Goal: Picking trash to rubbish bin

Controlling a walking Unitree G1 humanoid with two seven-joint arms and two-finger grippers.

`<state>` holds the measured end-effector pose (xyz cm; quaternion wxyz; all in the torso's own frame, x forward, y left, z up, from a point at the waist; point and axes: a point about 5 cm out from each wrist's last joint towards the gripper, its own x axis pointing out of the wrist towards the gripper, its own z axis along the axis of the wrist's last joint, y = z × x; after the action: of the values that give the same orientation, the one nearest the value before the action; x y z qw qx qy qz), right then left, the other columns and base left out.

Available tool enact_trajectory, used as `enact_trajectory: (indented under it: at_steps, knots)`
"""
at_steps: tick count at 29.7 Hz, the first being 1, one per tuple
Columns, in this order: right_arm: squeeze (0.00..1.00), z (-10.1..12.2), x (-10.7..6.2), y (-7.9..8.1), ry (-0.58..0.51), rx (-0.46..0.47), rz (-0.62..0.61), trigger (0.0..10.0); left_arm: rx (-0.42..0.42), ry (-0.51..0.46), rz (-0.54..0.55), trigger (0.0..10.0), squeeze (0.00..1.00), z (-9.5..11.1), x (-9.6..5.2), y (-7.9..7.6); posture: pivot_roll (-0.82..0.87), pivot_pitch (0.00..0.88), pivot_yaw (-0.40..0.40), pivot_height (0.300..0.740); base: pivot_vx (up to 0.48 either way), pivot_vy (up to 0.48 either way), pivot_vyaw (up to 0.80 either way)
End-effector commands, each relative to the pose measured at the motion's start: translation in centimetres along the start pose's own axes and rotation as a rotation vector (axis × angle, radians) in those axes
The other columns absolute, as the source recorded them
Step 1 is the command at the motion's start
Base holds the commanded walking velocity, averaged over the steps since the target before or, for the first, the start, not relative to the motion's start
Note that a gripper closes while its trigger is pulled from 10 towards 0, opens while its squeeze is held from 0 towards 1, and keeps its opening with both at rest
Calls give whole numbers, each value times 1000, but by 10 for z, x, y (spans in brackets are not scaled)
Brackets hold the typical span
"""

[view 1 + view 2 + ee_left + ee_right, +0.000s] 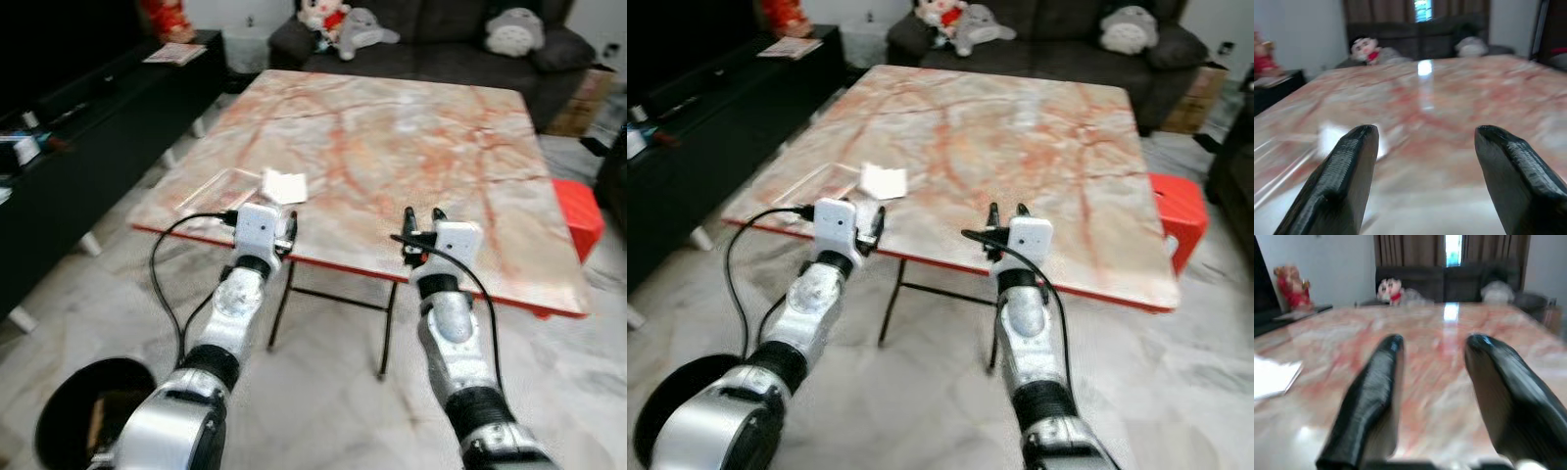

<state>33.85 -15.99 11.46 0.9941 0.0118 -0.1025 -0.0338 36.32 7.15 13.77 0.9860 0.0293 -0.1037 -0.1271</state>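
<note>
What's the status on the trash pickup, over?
Left gripper open, at table's near edge, just short of white paper. Right gripper open, empty. Clear wrapper beside paper. Nothing in the way.

Paper scrap [283,185] on table [392,137] near left front edge, sofa [441,44] behind table

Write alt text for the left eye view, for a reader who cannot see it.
Two silver robot arms reach toward a marble-patterned table, the left gripper near a white paper scrap and clear plastic wrapper. A black bin stands on the floor at lower left; a sofa with plush toys lies beyond.
</note>
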Motion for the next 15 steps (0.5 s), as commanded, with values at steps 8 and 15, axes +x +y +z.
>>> enact_trajectory:
  at_steps: [8, 15]
  knots:
    - [0, 7, 3, 21, -31, -28, 84, 10000, 23, -24, 43, 10000, 0, 5, 1, 16, 135, 35, -43, 740, 480, 0, 300]
    - [0, 6, 2, 20, -30, 9, 69, 10000, 21, -27, 49, 10000, 0, 5, 0, 15, 138, 42, -48, 740, 480, 0, 292]
